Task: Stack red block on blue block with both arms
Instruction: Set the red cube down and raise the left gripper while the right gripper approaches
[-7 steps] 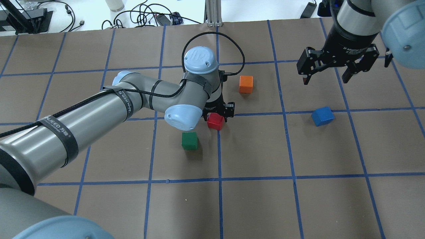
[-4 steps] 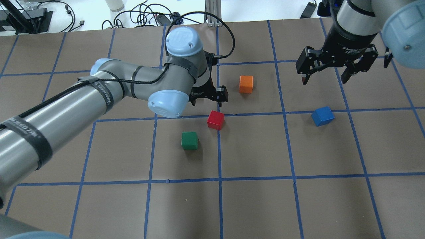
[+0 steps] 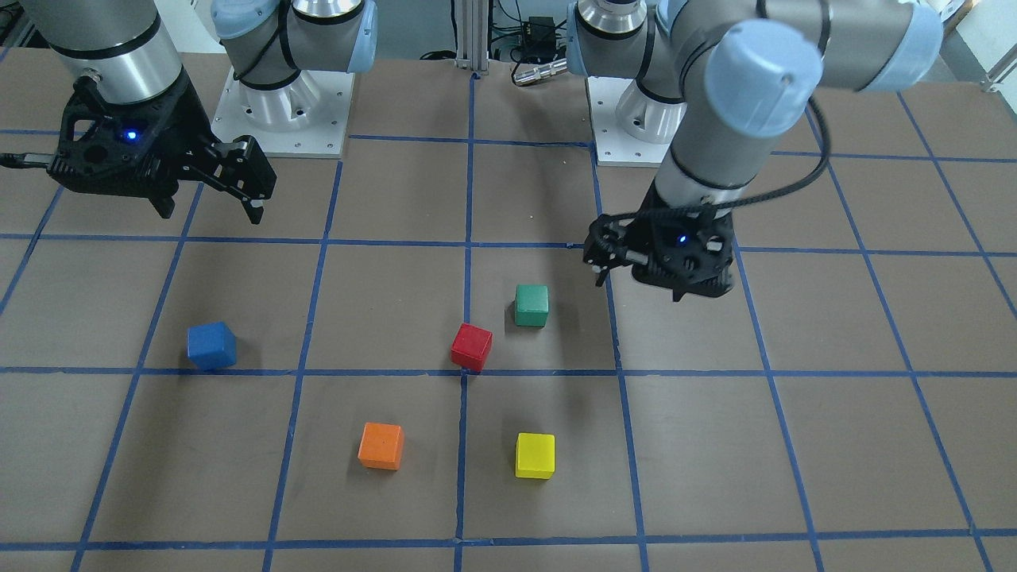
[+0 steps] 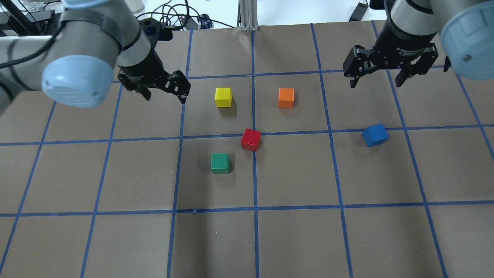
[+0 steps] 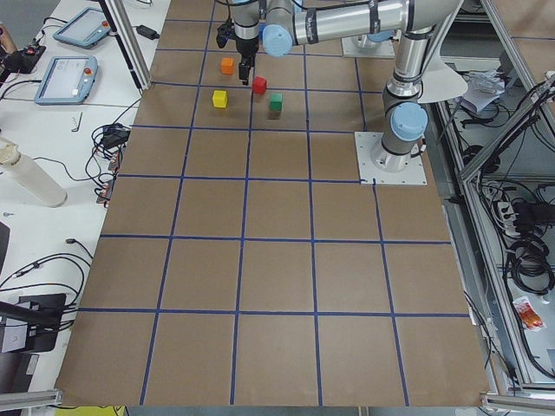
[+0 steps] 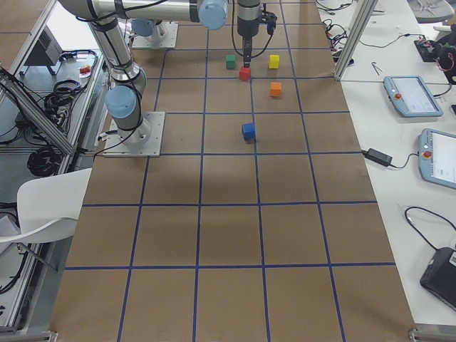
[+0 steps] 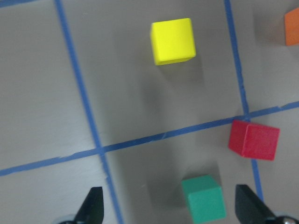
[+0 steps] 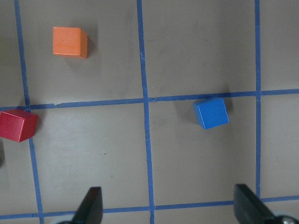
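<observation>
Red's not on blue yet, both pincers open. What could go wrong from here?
1. The red block lies turned against the grid, with the green block close beside it. A pincer closing on red could clip green.
2. The blue block is turned too. Unless the faces are matched, red may land twisted or off-centre and slip off.

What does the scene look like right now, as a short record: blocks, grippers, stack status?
red block: on the table, not held
blue block: on the table, nothing on it
left gripper: open, empty, above the table
right gripper: open, empty, above the table
others: green block, yellow block, orange block, all apart
stack: not yet done
</observation>
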